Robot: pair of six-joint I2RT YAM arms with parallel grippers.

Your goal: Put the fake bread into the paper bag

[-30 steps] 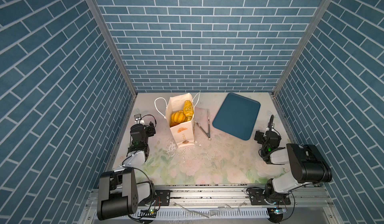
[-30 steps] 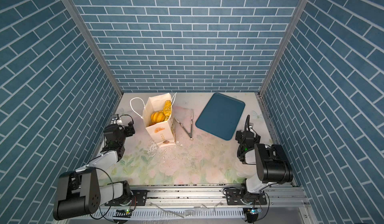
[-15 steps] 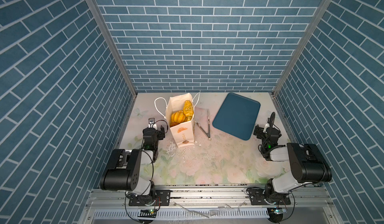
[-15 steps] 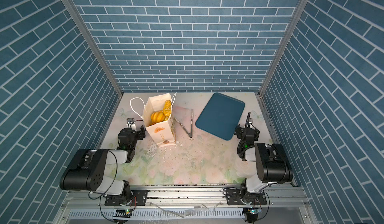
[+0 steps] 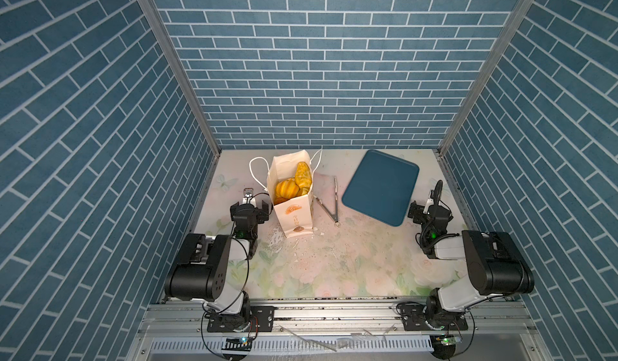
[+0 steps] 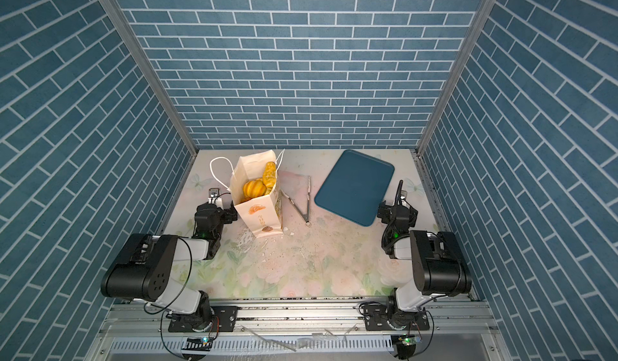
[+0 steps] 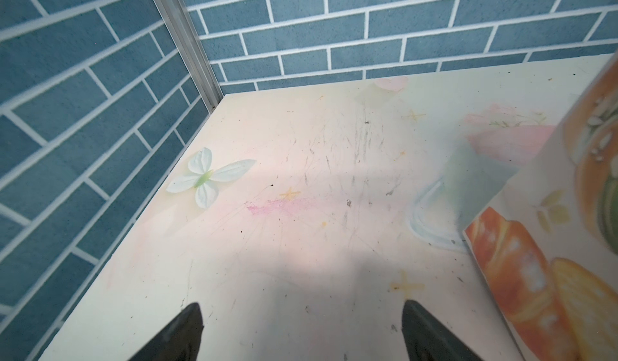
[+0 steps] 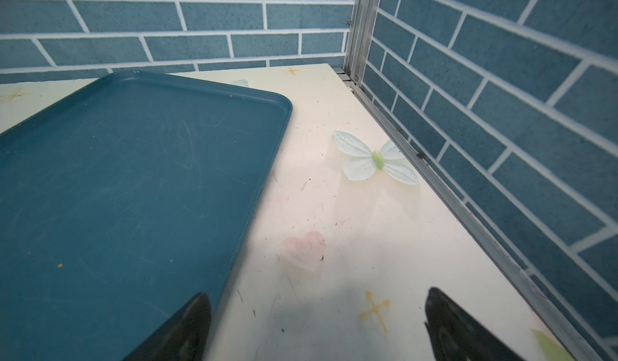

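Blue brick-print walls (image 5: pixel 317 58) on three sides, pale flower-printed worktop (image 5: pixel 334 259) below, scuffed and strewn with crumbs. All visible fake bread (image 5: pixel 292 185) already inside the paper bag (image 5: pixel 294 213): glossy golden-orange pieces, a ridged round one low in the mouth, a longer loaf standing on end against the far wall. None seen loose on the worktop.

Bag upright, long axis vertical, cream paper, open at the top, white cord handles splayed outward, small orange logo on the narrow side, printed pastries on the wide face (image 7: pixel 551 275). Just beside that face, low on the bag's left, left end effector (image 5: pixel 249 205), spread wide with nothing between; touching the paper or not, cannot tell. Nearer arm by far.

Thin metal tongs (image 5: pixel 331 205) flat on the bag's other side, a narrow V. Dark blue tray (image 5: pixel 381 188) beyond, smooth, round-cornered, bare but for specks. By the tray's near corner, right end effector (image 5: pixel 429 210), likewise spread, holding nothing.

Judged done or nearly so; thin paper wall easily nudged by any sideways move of the left arm.
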